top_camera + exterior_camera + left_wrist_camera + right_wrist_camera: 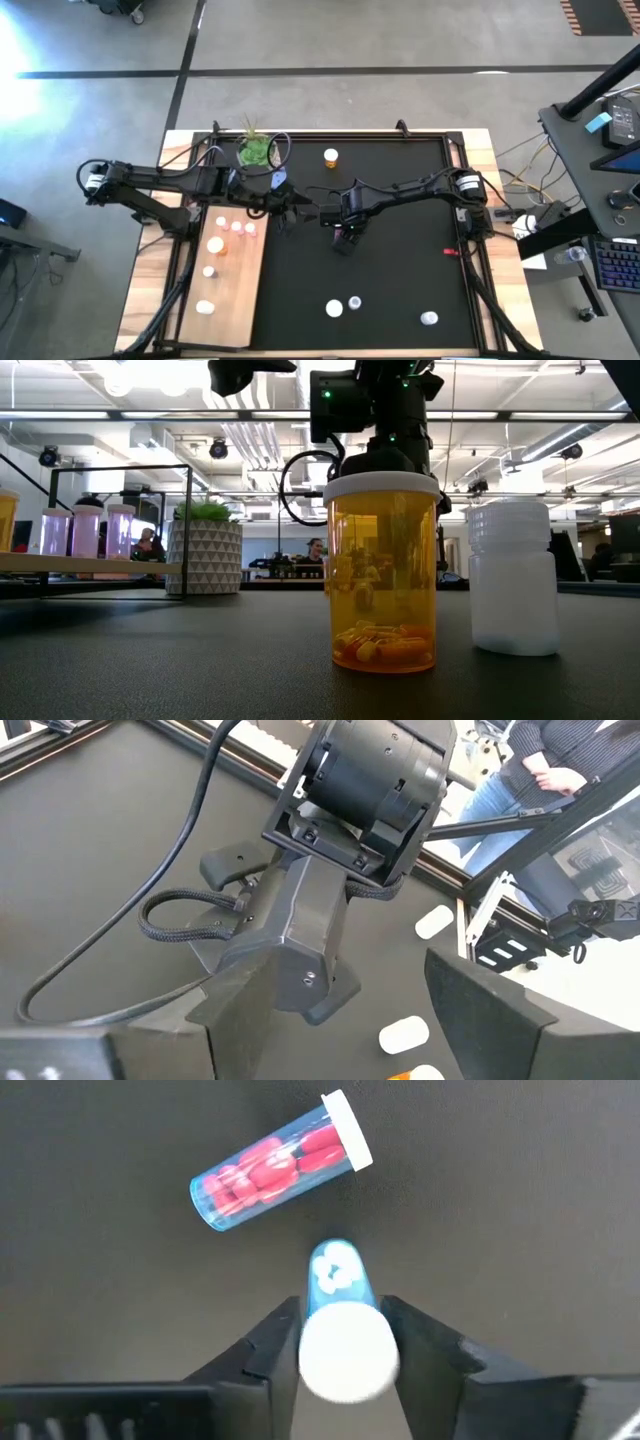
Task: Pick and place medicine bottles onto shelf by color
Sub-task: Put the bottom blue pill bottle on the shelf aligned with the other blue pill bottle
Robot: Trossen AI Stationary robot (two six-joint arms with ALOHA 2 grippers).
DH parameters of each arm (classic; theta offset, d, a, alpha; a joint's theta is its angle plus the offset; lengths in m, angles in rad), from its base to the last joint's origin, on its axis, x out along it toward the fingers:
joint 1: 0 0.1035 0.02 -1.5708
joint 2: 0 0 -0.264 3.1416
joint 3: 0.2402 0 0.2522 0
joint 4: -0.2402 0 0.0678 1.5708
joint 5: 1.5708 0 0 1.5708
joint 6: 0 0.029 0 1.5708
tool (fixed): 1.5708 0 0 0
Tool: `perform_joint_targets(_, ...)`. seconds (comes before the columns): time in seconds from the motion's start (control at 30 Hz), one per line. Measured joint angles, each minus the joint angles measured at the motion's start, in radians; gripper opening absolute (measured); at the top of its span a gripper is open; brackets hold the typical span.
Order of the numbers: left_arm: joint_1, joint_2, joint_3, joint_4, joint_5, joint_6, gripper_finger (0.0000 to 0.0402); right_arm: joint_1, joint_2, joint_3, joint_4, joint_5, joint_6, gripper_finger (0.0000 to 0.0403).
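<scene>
Looks like the sorting is sitting somewhere around halfway. The shelf (pixel 232 290) is already carrying a pink bunch near its far end, an orange one and a couple of white ones. Still loose on the black mat (pixel 400 250): an orange bottle (pixel 330 156) by the far edge, one more (pixel 343 306) near the front, two white ones (pixel 429 319), plus something small and red (pixel 451 252) I can't identify.

The right gripper (pixel 340 1342) is hovering mid-mat with its fingers closed around a clear bluish bottle (pixel 342 1320), and another one with red pills (pixel 275 1160) is lying on its side just beyond it. The left gripper (pixel 375 1020) is waiting close by with fingers spread apart and holding nothing.

Exact shelf count is hard to call, since the left arm is covering the far end, and from overhead the arms are hiding that held bottle completely
</scene>
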Motion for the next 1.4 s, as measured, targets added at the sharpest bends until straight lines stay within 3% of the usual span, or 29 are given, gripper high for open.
perform_joint_targets(0.3,0.0,0.0,0.0,0.0,0.0,0.001,0.024,0.0,-0.03,0.015,-0.004,0.013,-0.015,0.02)
perform_joint_targets(0.5,0.0,0.0,0.0,0.001,0.0,0.023,0.024,0.004,-0.171,0.069,-0.034,0.114,-0.015,0.0207)
perform_joint_targets(0.67,0.0,0.029,-0.001,0.01,-0.001,0.161,0.024,0.053,-0.319,0.051,-0.046,0.227,0.043,0.0208)
perform_joint_targets(0.93,-0.001,0.197,-0.002,0.102,-0.005,0.313,0.024,0.211,-0.472,-0.024,-0.047,0.411,0.147,0.0208)
perform_joint_targets(1.3,-0.051,0.461,-0.002,0.472,-0.017,0.447,0.024,0.452,-0.622,-0.224,-0.062,0.417,0.305,0.0207)
perform_joint_targets(1.4,-0.066,0.511,-0.002,0.528,-0.086,0.457,0.024,0.502,-0.652,-0.284,-0.057,0.437,0.365,0.0204)
